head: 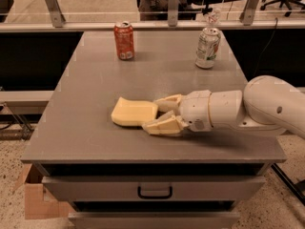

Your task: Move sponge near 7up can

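The pale yellow sponge [132, 112] lies flat on the grey table [95, 80], a little left of the middle and toward the front. My gripper [152, 114] reaches in from the right, low over the table, open. One finger lies along the sponge's far right corner and the other along its front right edge, so the sponge's right end sits between them. The 7up can [208, 47] stands upright at the back right of the table, well away from the sponge.
A red-orange can [124, 40] stands at the back left. My white arm [267, 109] crosses the table's right front part. A drawer with a handle [155, 192] is under the table top. A cardboard box [35, 197] sits on the floor at the left.
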You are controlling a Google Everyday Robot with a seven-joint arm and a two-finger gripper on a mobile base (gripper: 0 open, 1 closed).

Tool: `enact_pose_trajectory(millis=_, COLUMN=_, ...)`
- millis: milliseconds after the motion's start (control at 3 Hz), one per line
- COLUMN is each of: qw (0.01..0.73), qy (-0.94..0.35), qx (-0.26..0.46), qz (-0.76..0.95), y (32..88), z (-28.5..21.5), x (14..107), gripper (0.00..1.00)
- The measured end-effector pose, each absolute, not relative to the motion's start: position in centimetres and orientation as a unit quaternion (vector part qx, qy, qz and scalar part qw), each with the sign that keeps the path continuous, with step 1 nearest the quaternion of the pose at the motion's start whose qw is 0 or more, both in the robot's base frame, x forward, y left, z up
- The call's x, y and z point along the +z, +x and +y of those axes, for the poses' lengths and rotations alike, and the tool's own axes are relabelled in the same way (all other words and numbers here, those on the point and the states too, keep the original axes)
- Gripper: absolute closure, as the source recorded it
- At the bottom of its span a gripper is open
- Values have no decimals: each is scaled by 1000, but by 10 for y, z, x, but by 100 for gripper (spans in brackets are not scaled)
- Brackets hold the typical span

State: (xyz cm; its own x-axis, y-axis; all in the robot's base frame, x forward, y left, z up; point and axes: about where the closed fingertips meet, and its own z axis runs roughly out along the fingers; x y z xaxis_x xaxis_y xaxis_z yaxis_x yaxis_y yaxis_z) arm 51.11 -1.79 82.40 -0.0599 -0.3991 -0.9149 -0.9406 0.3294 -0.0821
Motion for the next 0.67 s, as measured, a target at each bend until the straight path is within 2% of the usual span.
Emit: enact_pose_trajectory(millis=667, qw=480, qy=-497, qx=279, qz=667, y=514, z=-26, x=822, gripper=100)
